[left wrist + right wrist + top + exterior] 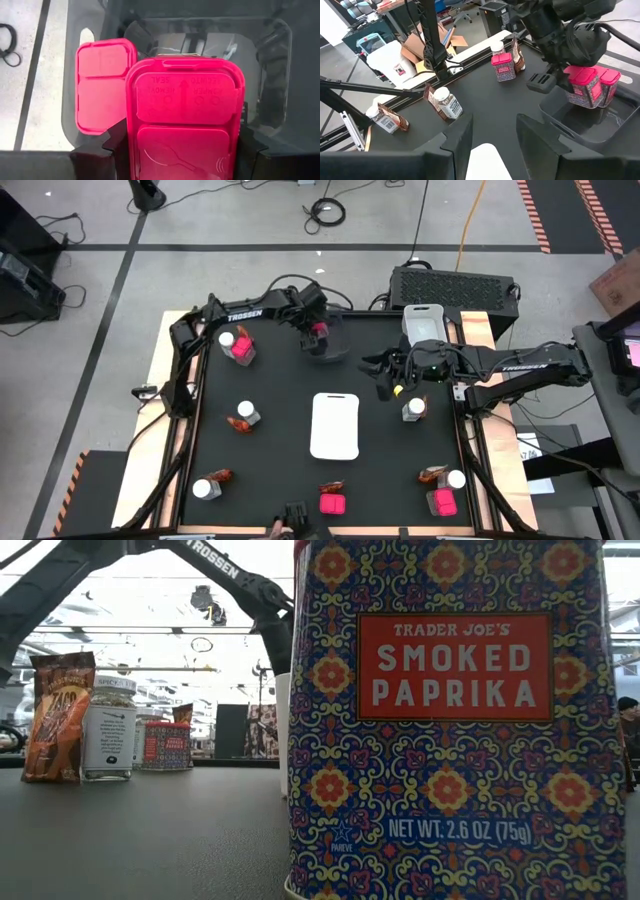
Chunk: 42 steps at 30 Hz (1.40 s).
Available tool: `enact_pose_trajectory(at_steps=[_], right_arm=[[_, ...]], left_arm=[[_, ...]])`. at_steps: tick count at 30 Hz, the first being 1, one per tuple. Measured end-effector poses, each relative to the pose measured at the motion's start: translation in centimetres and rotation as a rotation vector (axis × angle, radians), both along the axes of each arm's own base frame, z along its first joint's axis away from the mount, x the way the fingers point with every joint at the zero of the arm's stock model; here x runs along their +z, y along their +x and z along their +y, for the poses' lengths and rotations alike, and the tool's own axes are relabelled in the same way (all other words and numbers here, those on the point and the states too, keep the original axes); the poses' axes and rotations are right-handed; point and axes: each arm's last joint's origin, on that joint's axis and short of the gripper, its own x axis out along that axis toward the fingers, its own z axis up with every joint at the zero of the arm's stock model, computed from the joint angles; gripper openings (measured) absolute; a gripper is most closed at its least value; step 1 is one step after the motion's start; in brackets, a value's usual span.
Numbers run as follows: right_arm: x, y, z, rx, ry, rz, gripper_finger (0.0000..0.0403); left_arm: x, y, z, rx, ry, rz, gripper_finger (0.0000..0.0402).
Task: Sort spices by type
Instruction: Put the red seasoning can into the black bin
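Grey bin [327, 345] — left pincer [319, 333] gripping pink box [186, 120]

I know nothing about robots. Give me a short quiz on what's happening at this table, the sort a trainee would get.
1. What is the left gripper holding?
2. True or false: the grey bin beneath that gripper has nothing in it.
3. The right gripper is: A) shut on a jar, B) open and holding nothing, C) shut on a packet.

Key:
1. A pink spice box, gripped by its sides.
2. False. A second pink box is already in the bin.
3. B.
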Motion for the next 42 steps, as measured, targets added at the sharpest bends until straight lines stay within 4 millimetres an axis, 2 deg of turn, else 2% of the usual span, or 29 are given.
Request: enact_pose_trajectory(at_steps=[10, 22, 31, 35, 39, 42], right_arm=[[0.0, 0.0, 0.0, 0.000, 0.000, 0.000, 0.0146], [0.0, 0.0, 0.0, 0.000, 0.000, 0.000, 0.0146], [0.0, 0.0, 0.1, 0.023, 0.009, 0.000, 0.0146], [0.0, 0.0, 0.2, 0.031, 0.010, 0.001, 0.0146], [-0.1, 0.0, 0.2, 0.033, 0.009, 0.011, 0.0146], [-0.2, 0.0, 0.2, 0.033, 0.008, 0.018, 0.0146]], left_arm=[[-0.9, 0.1, 0.1, -0.015, -0.004, 0.036, 0.0217], [-0.9, 0.0, 0.2, -0.005, 0.031, 0.058, 0.0220], [-0.8, 0.0, 0.2, 0.001, 0.044, 0.065, 0.0281], [-0.8, -0.1, 0.2, 0.020, 0.080, 0.094, 0.0293], [-0.1, -0.3, -0.1, 0.021, 0.089, 0.098, 0.0295], [1.3, -0.4, -0.5, 0.018, 0.115, 0.068, 0.0295]])
